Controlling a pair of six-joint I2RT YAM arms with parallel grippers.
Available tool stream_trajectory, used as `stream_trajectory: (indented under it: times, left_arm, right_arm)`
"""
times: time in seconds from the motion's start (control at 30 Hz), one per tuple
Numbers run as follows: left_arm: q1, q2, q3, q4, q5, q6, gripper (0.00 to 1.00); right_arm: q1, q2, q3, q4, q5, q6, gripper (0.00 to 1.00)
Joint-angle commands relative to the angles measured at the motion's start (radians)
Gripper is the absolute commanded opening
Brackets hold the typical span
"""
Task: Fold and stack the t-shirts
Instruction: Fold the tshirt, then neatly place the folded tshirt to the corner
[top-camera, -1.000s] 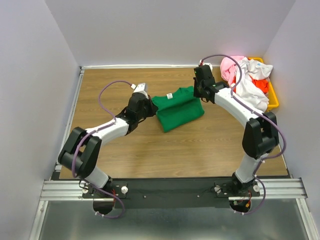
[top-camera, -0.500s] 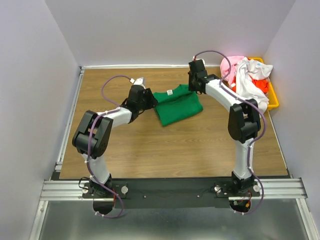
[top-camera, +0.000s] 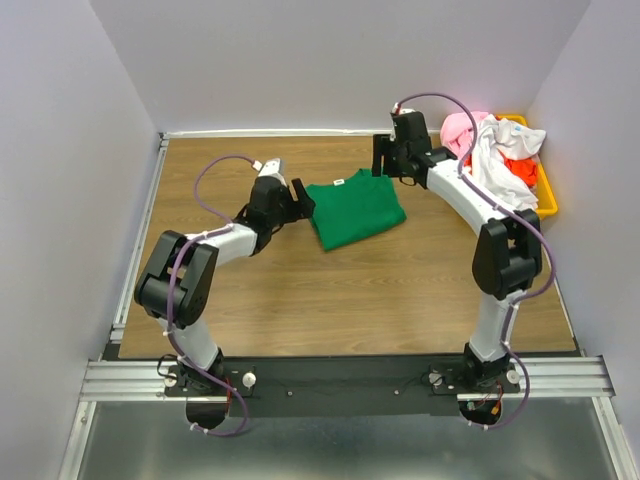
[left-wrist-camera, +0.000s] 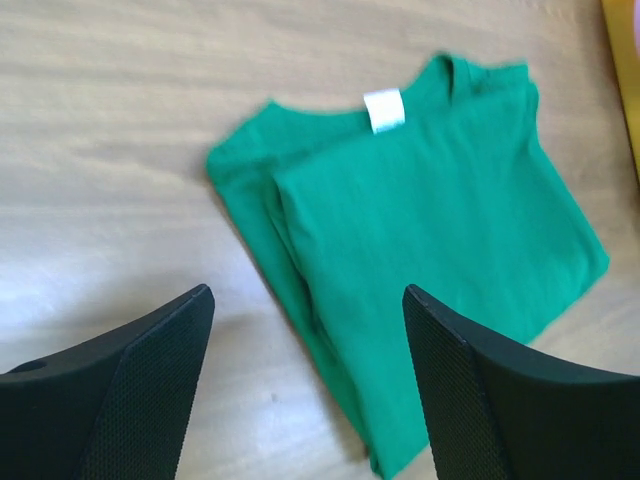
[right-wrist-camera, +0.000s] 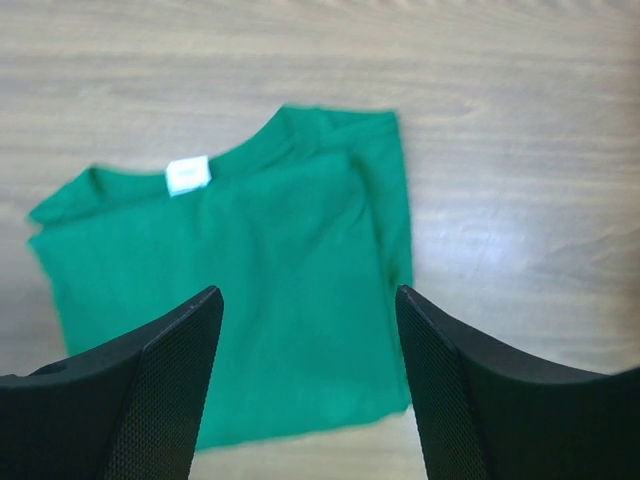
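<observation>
A green t-shirt (top-camera: 357, 208) lies folded flat on the wooden table, its white neck label (left-wrist-camera: 384, 110) toward the back. My left gripper (top-camera: 300, 198) hovers at the shirt's left edge, open and holding nothing (left-wrist-camera: 307, 295). My right gripper (top-camera: 383, 160) hangs open just above the shirt's back right corner, with only the green cloth (right-wrist-camera: 230, 240) below its spread fingers (right-wrist-camera: 308, 292). Pink (top-camera: 460, 130), white (top-camera: 495, 165) and orange-red (top-camera: 522, 172) t-shirts are heaped at the back right.
The heap of shirts sits in a yellow-orange bin (top-camera: 545, 190) against the right wall. Grey walls close in the table on the left, back and right. Bare wood (top-camera: 350, 300) stretches between the green shirt and the arm bases.
Both grippers have gone from shut to open and let go of the green shirt. The shirt shifted slightly toward the back and now lies flat. The right gripper has moved a little toward the back.
</observation>
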Motion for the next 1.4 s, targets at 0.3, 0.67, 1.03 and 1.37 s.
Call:
stream_trajectory:
  times: [0.3,0.67,1.03,1.37]
  left_arm:
    - [-0.047,-0.029,-0.244,0.327,0.217,-0.019,0.80]
    - [-0.050,0.074,-0.221,0.391,0.218,-0.073,0.80]
    - [-0.050,0.172,-0.113,0.241,0.179,-0.162,0.80]
    - [-0.050,0.217,-0.081,0.177,0.130,-0.208,0.80]
  right_arm:
    - [0.016,-0.125,-0.343,0.170,-0.365,0.049,0.75]
    - [0.016,-0.027,-0.389,0.215,-0.377,0.050,0.75]
    - [0.016,-0.020,-0.404,0.218,-0.354,0.041,0.75]
    - [0.015,-0.030,-0.409,0.217,-0.353,0.039,0.75]
